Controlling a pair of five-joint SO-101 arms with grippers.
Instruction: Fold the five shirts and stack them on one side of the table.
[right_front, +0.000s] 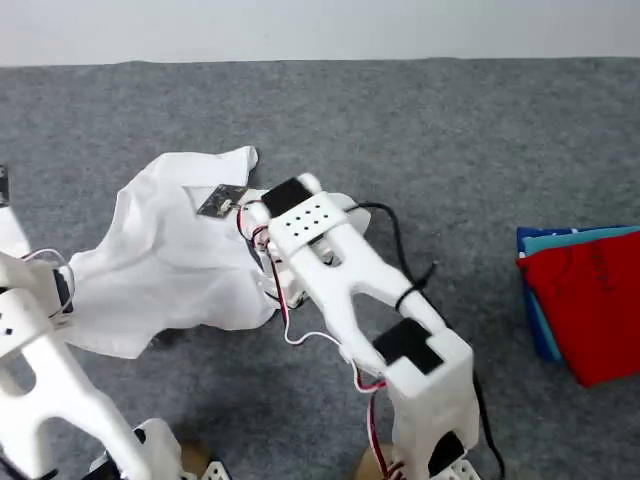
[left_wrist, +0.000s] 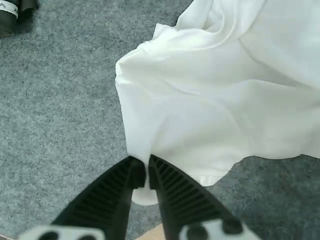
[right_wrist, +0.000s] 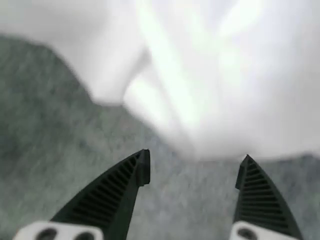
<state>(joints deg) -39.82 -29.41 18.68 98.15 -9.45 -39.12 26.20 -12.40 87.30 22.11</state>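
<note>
The table is a grey mat, and the white shirt lies crumpled on it, not yet spread or folded. It is the landmark here. Well apart from the shirt, at the far edge on the right arm's side, sits the stack: a red shirt on top with blue ones under it, all folded. I take the stack to be kept there so that the space around the shirt stays free for folding.

The left gripper is at the shirt's near edge, clamped on a fold of cloth at the hem. That grip looks meant to pull the edge out and flatten the shirt. The right gripper hangs just over the shirt's opposite edge. Its jaws are partly open with nothing between them, likely lined up to take a second hold so the two arms can stretch the cloth.

The high view gives the layout: shirt, stack and both arms together. But the arms' bodies cover their grippers there. The left wrist view supplies the pinch itself, with cloth running between the nearly closed jaws. It also shows a dark object on the table off the shirt's corner. The right wrist view shows the gap between the open jaws and bare table under the shirt's edge.
</note>
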